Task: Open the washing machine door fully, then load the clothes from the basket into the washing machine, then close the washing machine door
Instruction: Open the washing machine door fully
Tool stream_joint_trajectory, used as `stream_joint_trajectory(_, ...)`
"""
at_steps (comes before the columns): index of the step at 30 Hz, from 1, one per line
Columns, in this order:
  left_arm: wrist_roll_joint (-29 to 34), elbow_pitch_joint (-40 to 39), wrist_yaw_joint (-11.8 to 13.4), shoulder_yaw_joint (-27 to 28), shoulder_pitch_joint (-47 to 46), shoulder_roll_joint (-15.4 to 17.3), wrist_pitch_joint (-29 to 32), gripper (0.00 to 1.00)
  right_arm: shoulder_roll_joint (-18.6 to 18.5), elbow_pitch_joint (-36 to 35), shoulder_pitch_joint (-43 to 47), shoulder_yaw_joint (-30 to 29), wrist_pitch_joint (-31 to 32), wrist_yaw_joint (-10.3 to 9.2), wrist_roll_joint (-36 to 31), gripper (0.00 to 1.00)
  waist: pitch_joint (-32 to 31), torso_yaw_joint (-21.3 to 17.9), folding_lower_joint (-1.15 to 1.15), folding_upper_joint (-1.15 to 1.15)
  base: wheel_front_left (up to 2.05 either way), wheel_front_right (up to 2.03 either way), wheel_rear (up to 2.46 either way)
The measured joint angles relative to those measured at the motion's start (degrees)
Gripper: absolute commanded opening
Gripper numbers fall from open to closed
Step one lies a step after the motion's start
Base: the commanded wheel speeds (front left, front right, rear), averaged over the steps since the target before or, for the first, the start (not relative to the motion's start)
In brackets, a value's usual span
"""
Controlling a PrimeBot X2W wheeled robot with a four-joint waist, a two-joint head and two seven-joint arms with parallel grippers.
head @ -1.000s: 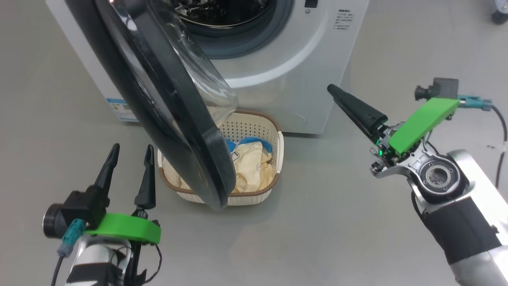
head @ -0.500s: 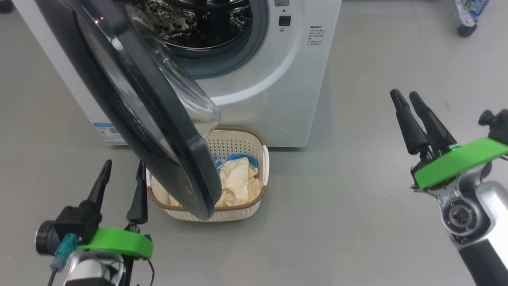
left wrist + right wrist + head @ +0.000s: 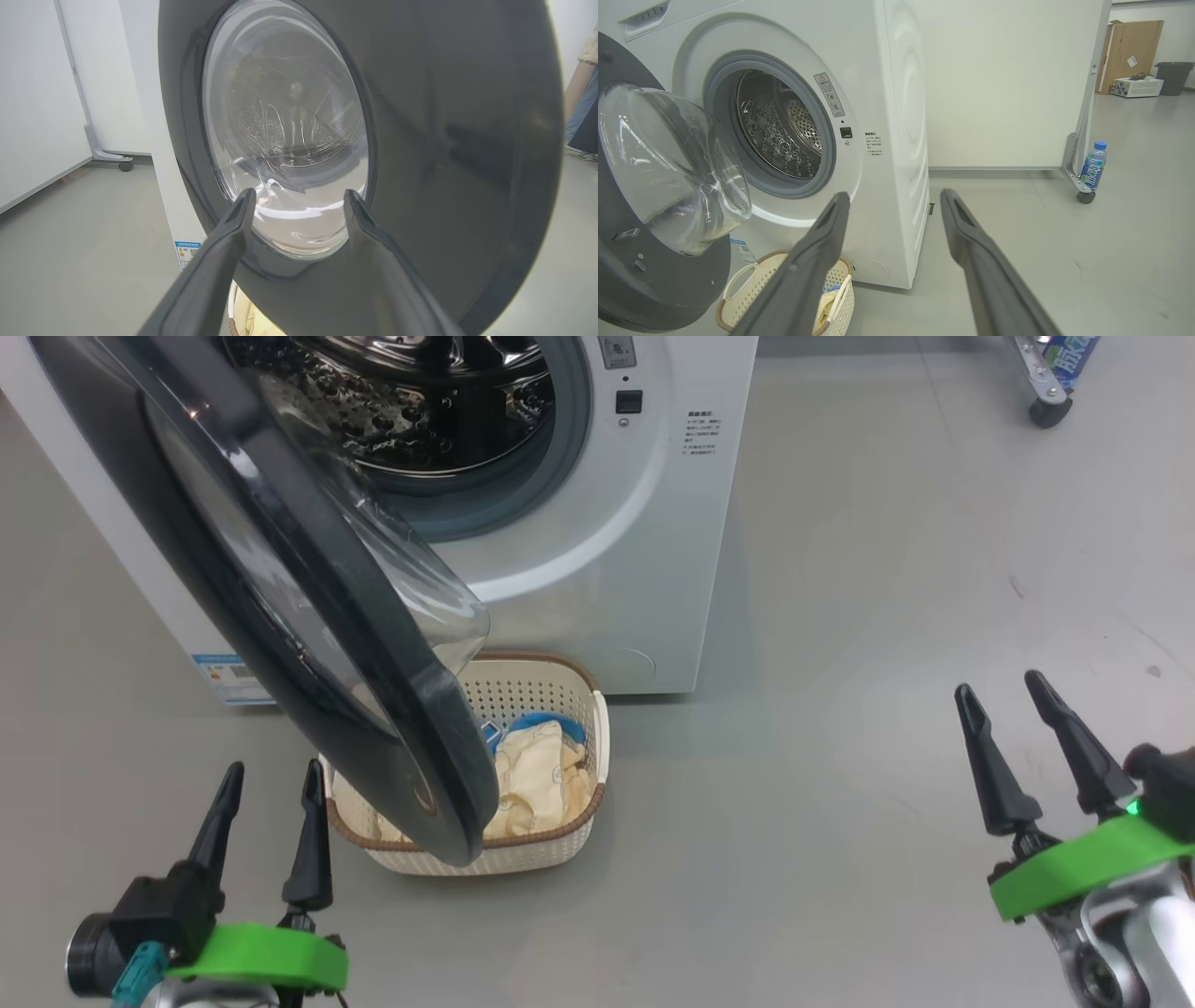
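Right hand (image 3: 997,683) back low and wide open, seemingly empty; left hand (image 3: 275,765) open too.

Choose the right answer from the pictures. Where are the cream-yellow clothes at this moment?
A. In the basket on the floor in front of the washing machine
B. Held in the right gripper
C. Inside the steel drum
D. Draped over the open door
A: the clothes lie in the basket, which stands on the floor before the washing machine, partly hidden in the head view by the open door.
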Motion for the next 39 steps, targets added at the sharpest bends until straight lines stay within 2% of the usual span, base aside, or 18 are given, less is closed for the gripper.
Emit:
stream_joint_trajectory(5, 0.0, -1.7, 0.9, 0.7, 1.6, -0.3, 0.0, 1.0, 3.1, -0.6, 4.5, -3.8, -0.4, 0.0, -6.3, 1.0, -0.1, -0.4, 0.0, 0.0, 0.0, 0.0, 0.0)
stream_joint_trajectory(12, 0.0, -2.2, 1.6, 1.0, 3.1, -0.7, 0.0, 1.0, 6.2, -1.2, 8.2, -8.8, -0.5, 0.0, -11.2, 1.0, -0.3, -0.2, 0.0, 0.0, 0.0, 0.0, 0.0)
stream_joint_trajectory(22, 0.0, -2.3, 1.9, 1.1, 4.0, -1.1, 0.0, 1.0, 8.1, -0.9, 9.3, -9.8, -0.5, 0.0, -12.8, 1.0, -0.2, 0.4, 0.0, 0.0, 0.0, 0.0, 0.0)
stream_joint_trajectory(39, -0.4, -2.1, 2.9, 1.3, 4.0, -1.3, 0.0, 1.0, 8.1, 0.8, 9.2, -9.6, -0.5, 0.0, -13.3, 1.0, 0.1, 0.8, 0.0, 0.0, 0.0, 0.0, 0.0)
